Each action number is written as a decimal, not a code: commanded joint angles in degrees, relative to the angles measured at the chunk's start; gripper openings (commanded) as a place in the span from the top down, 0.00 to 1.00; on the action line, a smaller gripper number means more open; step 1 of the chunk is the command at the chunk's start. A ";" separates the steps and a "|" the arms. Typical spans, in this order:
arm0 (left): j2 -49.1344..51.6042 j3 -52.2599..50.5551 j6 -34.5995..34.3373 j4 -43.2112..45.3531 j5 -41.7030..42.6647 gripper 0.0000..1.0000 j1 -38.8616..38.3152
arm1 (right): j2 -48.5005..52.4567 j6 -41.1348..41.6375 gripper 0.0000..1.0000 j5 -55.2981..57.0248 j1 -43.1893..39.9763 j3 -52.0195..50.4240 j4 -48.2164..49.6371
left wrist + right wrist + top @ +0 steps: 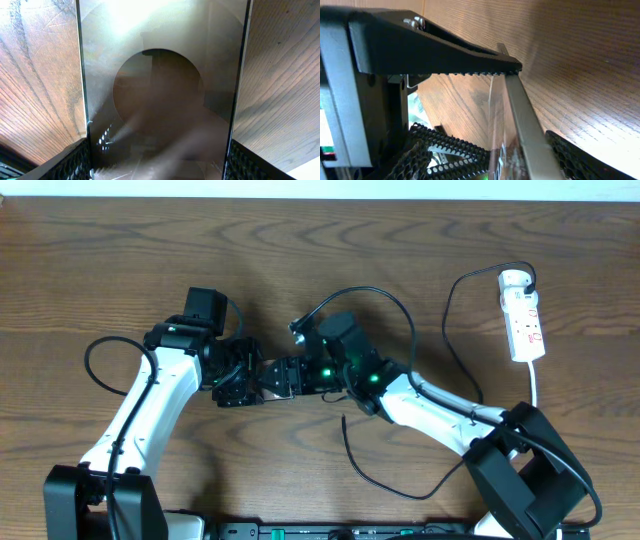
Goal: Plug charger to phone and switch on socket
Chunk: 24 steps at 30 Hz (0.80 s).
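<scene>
The phone (278, 377) is a dark glossy slab held off the table between both arms. My left gripper (240, 377) is shut on its left end; in the left wrist view the phone (160, 75) fills the frame between the left gripper's fingers (157, 162). My right gripper (315, 370) is at the phone's right end. In the right wrist view its fingers (495, 160) stand wide apart, with the phone's thin edge (520, 120) against the right finger. The socket (524, 320) lies at the far right. The charger cable (447, 320) runs from its white adapter (515, 279). I cannot make out the tip.
A loop of black cable (365, 475) lies on the wood in front of the right arm. Another black loop (375, 293) arcs behind the right gripper. The strip's thick white cord (535, 385) runs toward the right arm's base.
</scene>
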 commanded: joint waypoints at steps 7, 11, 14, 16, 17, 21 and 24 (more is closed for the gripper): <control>-1.05 1.70 -0.50 -0.13 1.27 0.93 -0.13 | 0.37 0.85 0.37 3.08 1.55 0.79 0.00; -1.05 1.70 -0.50 -0.13 1.27 0.93 -0.13 | 0.37 1.18 0.39 3.54 1.95 0.79 0.00; -1.05 1.70 -0.52 -0.04 1.25 0.93 -0.52 | 0.37 1.51 0.39 3.80 2.25 0.79 0.02; -1.05 1.70 -0.52 0.11 1.22 0.93 -1.07 | 0.37 1.53 0.40 4.24 2.56 0.79 0.00; -1.05 1.70 -0.52 0.28 1.20 0.93 -1.40 | 0.37 1.84 0.40 4.57 2.78 0.79 0.00; -1.05 1.70 -0.52 0.74 0.98 0.93 -2.19 | 0.37 1.97 0.41 5.79 3.76 0.79 0.04; -1.05 1.70 -0.52 0.74 1.01 0.93 -2.23 | 0.37 2.12 0.42 6.19 4.09 0.79 0.02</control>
